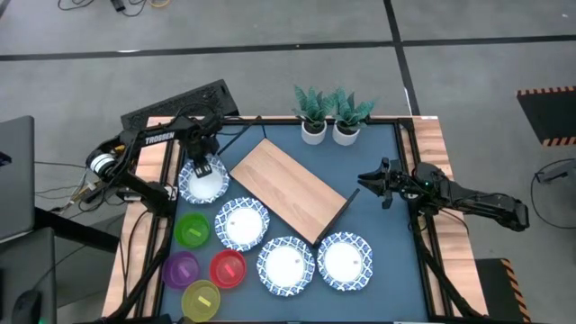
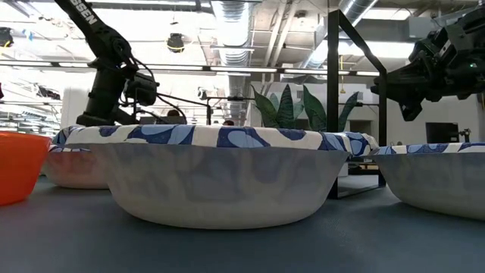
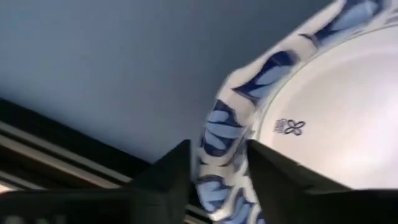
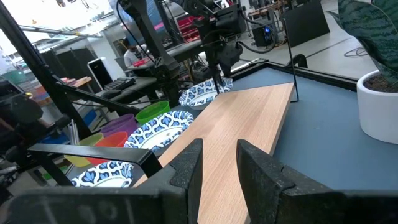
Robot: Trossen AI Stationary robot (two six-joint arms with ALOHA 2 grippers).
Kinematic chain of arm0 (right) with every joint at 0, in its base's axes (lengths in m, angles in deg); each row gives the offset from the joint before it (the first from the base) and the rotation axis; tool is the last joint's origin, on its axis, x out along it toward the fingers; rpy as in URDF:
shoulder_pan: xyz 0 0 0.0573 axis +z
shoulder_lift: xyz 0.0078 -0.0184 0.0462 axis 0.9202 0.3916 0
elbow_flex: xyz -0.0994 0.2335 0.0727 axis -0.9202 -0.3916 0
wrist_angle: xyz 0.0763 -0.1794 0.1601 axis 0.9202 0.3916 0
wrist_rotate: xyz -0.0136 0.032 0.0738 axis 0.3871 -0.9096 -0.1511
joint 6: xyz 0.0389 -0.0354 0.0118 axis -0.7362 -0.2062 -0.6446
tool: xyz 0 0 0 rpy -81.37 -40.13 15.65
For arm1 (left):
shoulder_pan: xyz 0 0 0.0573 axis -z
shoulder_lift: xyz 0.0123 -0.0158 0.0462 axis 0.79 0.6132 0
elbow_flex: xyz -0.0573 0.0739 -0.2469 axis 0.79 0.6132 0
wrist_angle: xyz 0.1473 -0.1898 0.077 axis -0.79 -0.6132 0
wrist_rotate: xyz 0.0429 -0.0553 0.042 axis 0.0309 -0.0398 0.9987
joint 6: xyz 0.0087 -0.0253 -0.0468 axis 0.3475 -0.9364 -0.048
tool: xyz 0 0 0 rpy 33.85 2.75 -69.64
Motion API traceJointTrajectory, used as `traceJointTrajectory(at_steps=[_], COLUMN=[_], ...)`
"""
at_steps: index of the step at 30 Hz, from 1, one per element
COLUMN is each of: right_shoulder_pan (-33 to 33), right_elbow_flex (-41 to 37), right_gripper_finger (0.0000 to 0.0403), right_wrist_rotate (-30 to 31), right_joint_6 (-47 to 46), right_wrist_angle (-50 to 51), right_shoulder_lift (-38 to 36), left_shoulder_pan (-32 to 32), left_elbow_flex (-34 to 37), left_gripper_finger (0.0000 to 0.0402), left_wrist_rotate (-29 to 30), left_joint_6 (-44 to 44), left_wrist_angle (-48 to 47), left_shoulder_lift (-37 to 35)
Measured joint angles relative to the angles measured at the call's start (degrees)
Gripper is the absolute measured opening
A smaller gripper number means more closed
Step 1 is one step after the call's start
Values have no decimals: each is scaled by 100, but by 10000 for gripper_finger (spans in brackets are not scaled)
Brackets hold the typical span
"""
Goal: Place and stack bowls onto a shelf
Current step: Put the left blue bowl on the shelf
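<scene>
the left gripper (image 1: 202, 162) is straddling the rim of the far-left patterned bowl (image 1: 203, 180), one finger inside and one outside, closing on the blue-and-white edge as the left wrist view is showing. that bowl is sitting on the table (image 1: 378, 207) just left of the shelf (image 1: 288, 187), which is lying at an angle across the middle. to do this step well, i judge the gripper should be getting a firm pinch on the rim, lifting straight up before swinging over the board, and keeping the bowl level so it is not tipping out of a one-sided hold. the other three patterned bowls are waiting along the near edge, with the green bowl (image 1: 192, 230), purple bowl (image 1: 181, 268), red bowl (image 1: 228, 268) and yellow bowl (image 1: 201, 299) beside them.

the right gripper (image 1: 371, 180) is hovering near the shelf's right end, fingers apart and holding nothing.

whether the bowl is already off the table is hard to make out. in the low view a near bowl is blocking most of the shelf.
</scene>
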Motion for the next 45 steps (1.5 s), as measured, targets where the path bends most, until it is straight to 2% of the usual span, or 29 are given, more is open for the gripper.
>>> traceJointTrajectory(at_steps=[5, 7, 14, 21, 30, 38, 45], right_shoulder_pan=[0, 0, 0, 0, 1, 0, -1], right_elbow_flex=[0, -1, -1, 0, -1, -1, -1], right_gripper_finger=[123, 123, 123, 123, 123, 123, 123], right_wrist_rotate=[-1, -1, 0, 0, 0, 0, 0], right_joint_6=[0, -1, -1, 1, -1, -1, -1], right_wrist_angle=[-1, -2, -1, -1, -2, -2, 0], right_shoulder_lift=[0, 0, 0, 0, 0, 0, 0], left_shoulder_pan=[9, 6, 4, 2, 0, -17, -26], left_elbow_flex=[-4, -4, -49, -393, -1176, -2055, -3059], left_gripper_finger=[22, 9, 2, 0, 0, 0, 0], left_wrist_rotate=[-47, -28, 220, 392, 1241, 2609, 2810], left_joint_6=[33, 10, -187, -643, -1385, -1813, -2304], left_wrist_angle=[-120, -182, -575, -861, -989, -979, -941], left_shoulder_lift=[-9, -9, -11, -118, -219, -219, -219])
